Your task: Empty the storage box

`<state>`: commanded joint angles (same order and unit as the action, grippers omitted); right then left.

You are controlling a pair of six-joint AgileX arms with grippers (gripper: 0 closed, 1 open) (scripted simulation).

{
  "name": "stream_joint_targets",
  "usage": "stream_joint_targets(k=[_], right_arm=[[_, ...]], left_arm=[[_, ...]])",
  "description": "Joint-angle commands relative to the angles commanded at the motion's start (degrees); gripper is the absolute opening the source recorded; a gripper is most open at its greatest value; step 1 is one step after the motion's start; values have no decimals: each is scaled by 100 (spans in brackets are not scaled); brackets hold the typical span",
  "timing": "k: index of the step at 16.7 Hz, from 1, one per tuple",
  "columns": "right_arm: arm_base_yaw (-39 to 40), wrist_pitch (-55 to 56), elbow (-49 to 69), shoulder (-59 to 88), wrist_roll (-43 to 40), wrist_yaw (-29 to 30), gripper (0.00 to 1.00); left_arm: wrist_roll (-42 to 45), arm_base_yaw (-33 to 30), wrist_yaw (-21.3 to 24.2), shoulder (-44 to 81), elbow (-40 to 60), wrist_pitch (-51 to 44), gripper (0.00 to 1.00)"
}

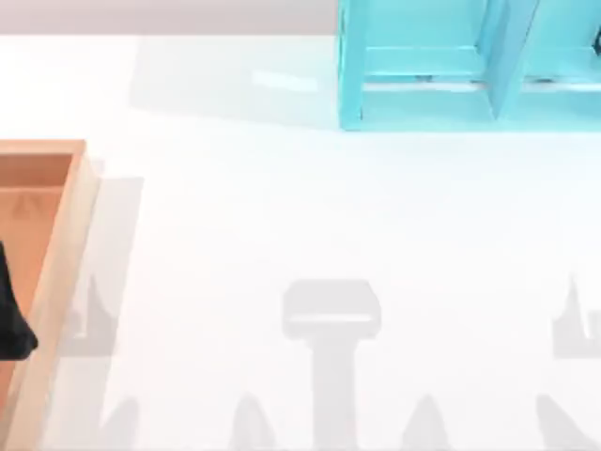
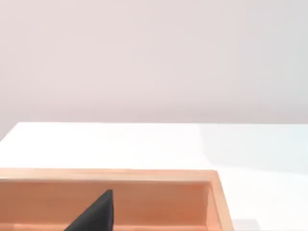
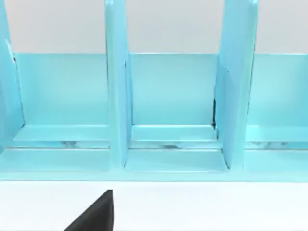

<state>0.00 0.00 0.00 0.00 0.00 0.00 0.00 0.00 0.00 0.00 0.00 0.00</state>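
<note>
Box at the table's left edge, left gripper over it.
A dark finger shows above the box's wooden floor; whether either claw is open or closed, I cannot tell. The right gripper faces the turquoise shelf at the far right.

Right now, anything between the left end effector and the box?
Nothing visible. The left end effector hangs over the box at the table's left edge, and the left wrist view shows bare wood ahead of it. The right end effector faces the shelf.
</note>
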Motion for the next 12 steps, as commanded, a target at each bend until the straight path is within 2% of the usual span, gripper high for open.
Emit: stream_joint_targets(k=[5, 8, 12], right_arm=[[0, 0, 0, 0, 0, 0, 100], [0, 0, 0, 0, 0, 0, 100], [0, 0, 0, 0, 0, 0, 100]], left_arm=[[115, 104, 1, 375, 358, -357, 100], [358, 324, 4, 1286, 1173, -1173, 100], [803, 727, 10, 3209, 2686, -2688, 100]])
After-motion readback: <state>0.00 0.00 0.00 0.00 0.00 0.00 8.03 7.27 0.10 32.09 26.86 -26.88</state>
